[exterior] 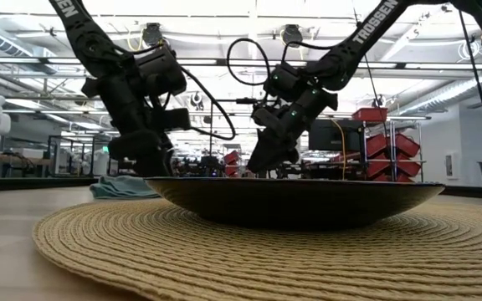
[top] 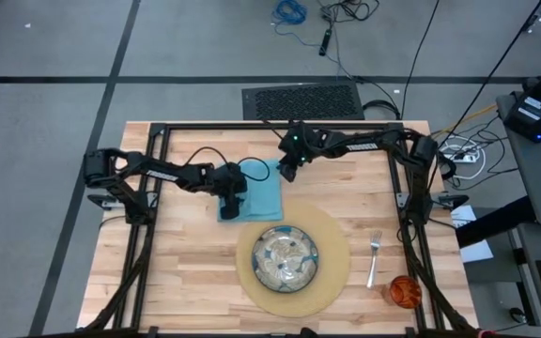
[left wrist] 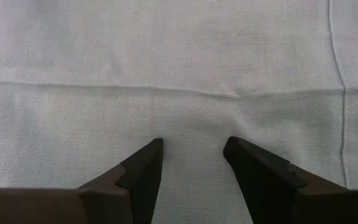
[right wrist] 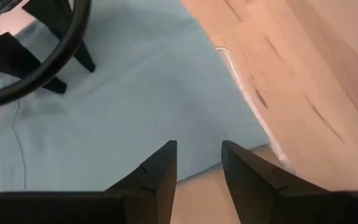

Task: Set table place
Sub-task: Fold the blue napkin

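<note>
- Left tool (left wrist: pixel 191 163): fingers parted, empty, directly over the napkin (top: pixel 256 191); descend squarely, then pinch.
- Right tool (right wrist: pixel 197 163): parted, empty, at the napkin's edge; lift evenly.

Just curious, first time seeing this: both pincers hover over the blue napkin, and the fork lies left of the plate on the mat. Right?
Not quite. In the high view the fork lies right of the plate, on the wood beside the mat. The left pincer and right pincer are at the napkin.
</note>
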{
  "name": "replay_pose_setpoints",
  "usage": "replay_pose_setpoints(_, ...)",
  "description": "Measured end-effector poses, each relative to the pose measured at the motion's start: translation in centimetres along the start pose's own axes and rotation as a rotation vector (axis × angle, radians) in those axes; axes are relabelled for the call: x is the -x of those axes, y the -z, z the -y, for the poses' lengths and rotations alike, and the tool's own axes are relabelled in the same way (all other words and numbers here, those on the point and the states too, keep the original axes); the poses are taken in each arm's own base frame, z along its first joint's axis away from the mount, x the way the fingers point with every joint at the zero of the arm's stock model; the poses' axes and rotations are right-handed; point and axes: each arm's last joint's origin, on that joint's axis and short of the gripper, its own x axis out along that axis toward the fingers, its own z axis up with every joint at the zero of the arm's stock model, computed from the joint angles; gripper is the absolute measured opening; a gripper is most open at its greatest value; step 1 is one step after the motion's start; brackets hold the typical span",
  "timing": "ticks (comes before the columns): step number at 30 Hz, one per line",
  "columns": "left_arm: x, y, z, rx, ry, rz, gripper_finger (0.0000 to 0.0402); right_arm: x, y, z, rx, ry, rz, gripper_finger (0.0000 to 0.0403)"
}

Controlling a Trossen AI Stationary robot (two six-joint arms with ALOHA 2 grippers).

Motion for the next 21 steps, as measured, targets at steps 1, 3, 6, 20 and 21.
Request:
replay_pose_setpoints(1,0.0,0.0,0.1,-0.004,0.004,-0.004,0.0178,-0.1,0.0,-0.2,-0.005,-0.001,-0.001,0.0118)
replay_pose_setpoints(3,0.0,0.1,0.3,-0.009,0.009,-0.011,0.0178,-0.2,0.1,-0.6,-0.011,0.000,-0.004,0.0118)
replay_pose_setpoints(6,0.0,0.1,0.6,-0.017,0.014,-0.015,0.0178,-0.3,0.2,-0.9,-0.008,0.044,-0.012,0.0118)
replay_pose_setpoints(20,-0.1,0.1,1.1,-0.008,0.024,-0.026,0.0178,-2.3,1.6,0.7,-0.054,0.015,-0.069,0.0118)
replay_pose_setpoints(21,-0.1,0.2,1.1,-0.007,0.024,-0.026,0.0178,-2.6,1.7,0.9,-0.058,-0.006,-0.072,0.0118)
